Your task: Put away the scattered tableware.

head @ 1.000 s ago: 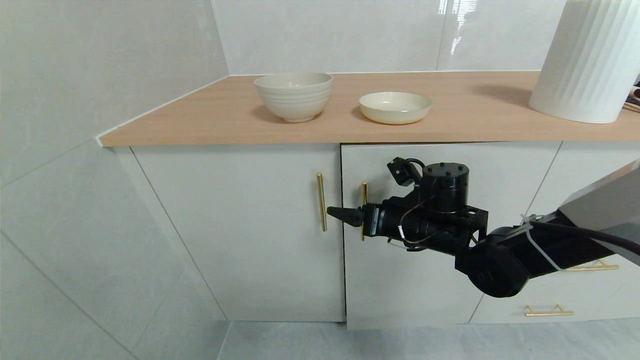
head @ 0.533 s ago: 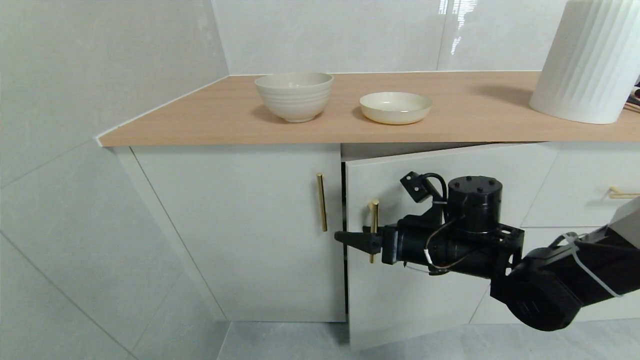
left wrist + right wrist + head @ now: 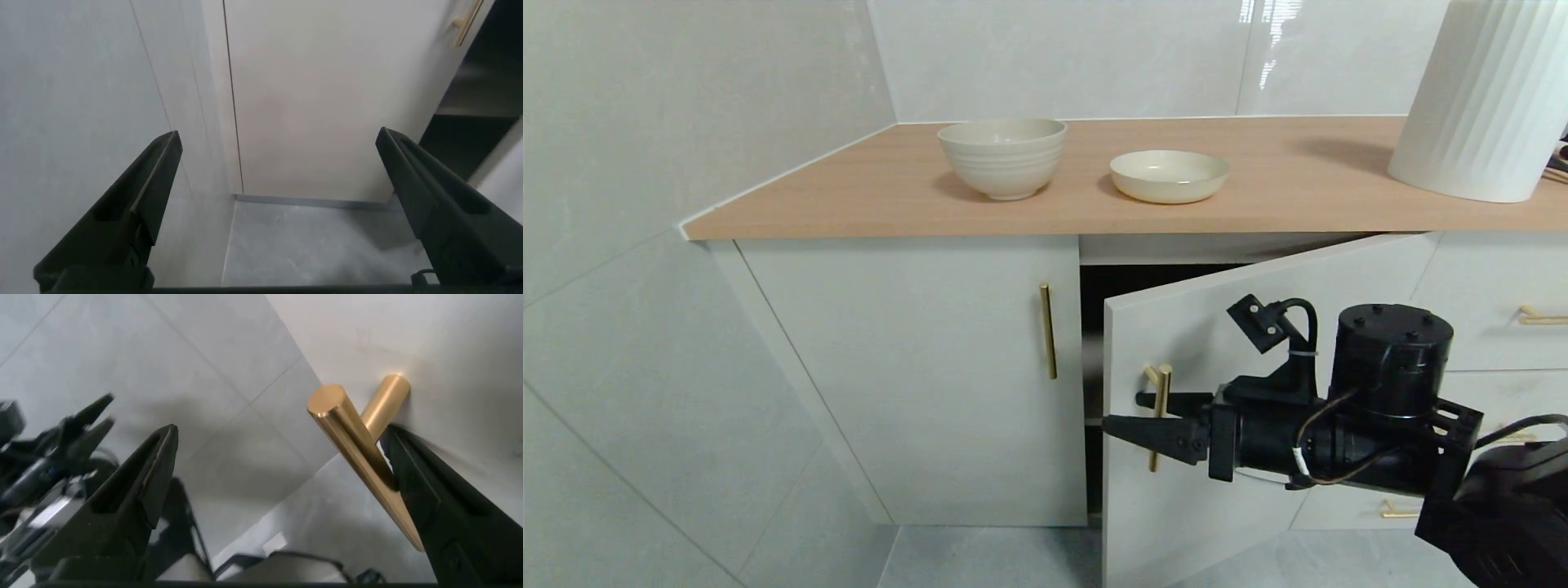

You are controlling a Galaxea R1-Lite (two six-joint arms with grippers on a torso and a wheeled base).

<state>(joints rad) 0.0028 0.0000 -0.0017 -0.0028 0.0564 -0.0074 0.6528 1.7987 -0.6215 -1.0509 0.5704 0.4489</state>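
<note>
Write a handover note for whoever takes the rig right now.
Right gripper: open, handle of the right door between its fingers.
Left gripper: open, empty, facing the left door and floor.
Things: bowl and dish sit apart on the counter.
Done: right door part open.
Left: open it fully, then put bowl and dish away, likely in the cabinet.

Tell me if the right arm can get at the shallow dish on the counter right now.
Probably not directly. The right end effector straddles the cabinet door handle, below the countertop edge; the shallow dish sits on top. It must back off and rise first.
</note>
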